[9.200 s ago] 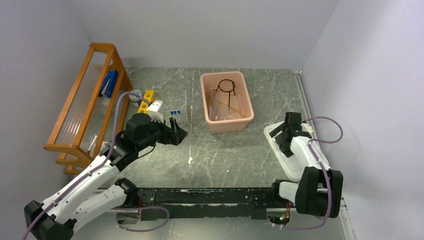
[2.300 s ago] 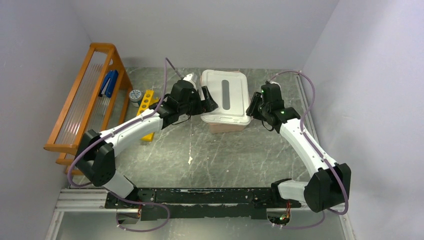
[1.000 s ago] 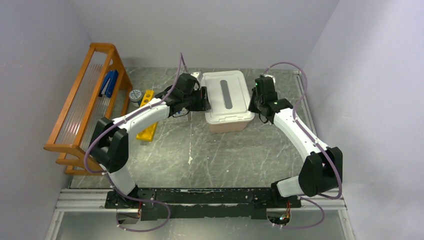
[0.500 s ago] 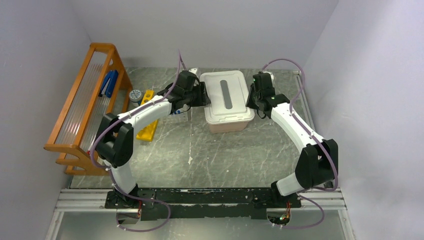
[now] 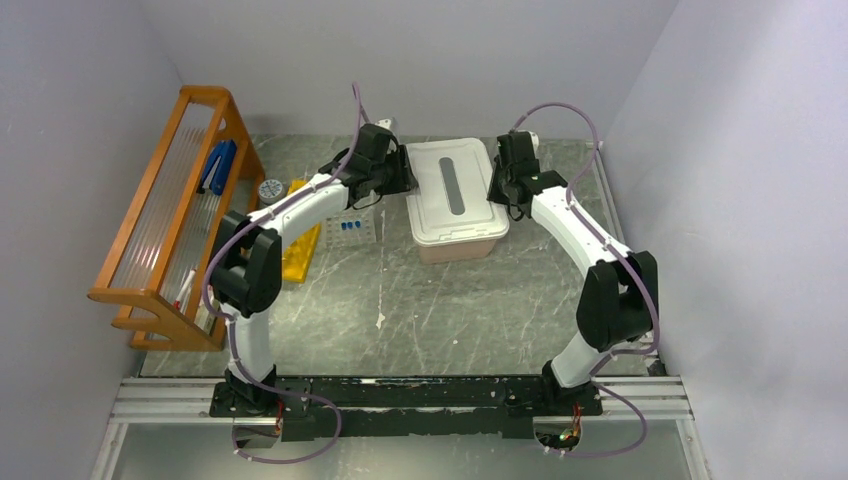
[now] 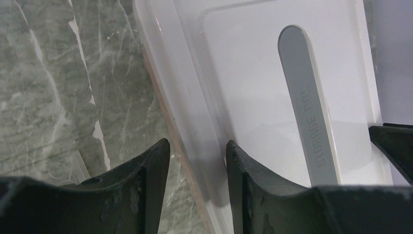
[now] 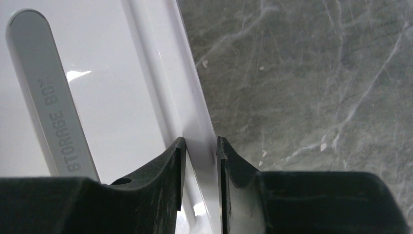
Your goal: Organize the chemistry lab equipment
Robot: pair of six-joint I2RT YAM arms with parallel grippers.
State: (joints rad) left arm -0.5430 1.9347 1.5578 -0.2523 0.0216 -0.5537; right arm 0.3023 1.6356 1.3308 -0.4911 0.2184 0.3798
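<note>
The white lid lies on top of the pink tub, hiding what is inside. My left gripper is at the lid's left rim; in the left wrist view its open jaws straddle that rim, with a gap on the outer side. My right gripper is at the lid's right rim and, in the right wrist view, is shut on it. Blue-capped tubes lie on the table left of the tub. The yellow tube rack stands further left, partly behind my left arm.
A wooden rack holding a blue item stands along the left wall. A small round grey object sits beside the yellow rack. The tub is near the back wall, and grey walls close in both sides.
Both grippers have slid toward the back along the lid's sides, and the lid has shifted slightly back with them. The left jaws have narrowed. The blue-capped tubes have come into view.
</note>
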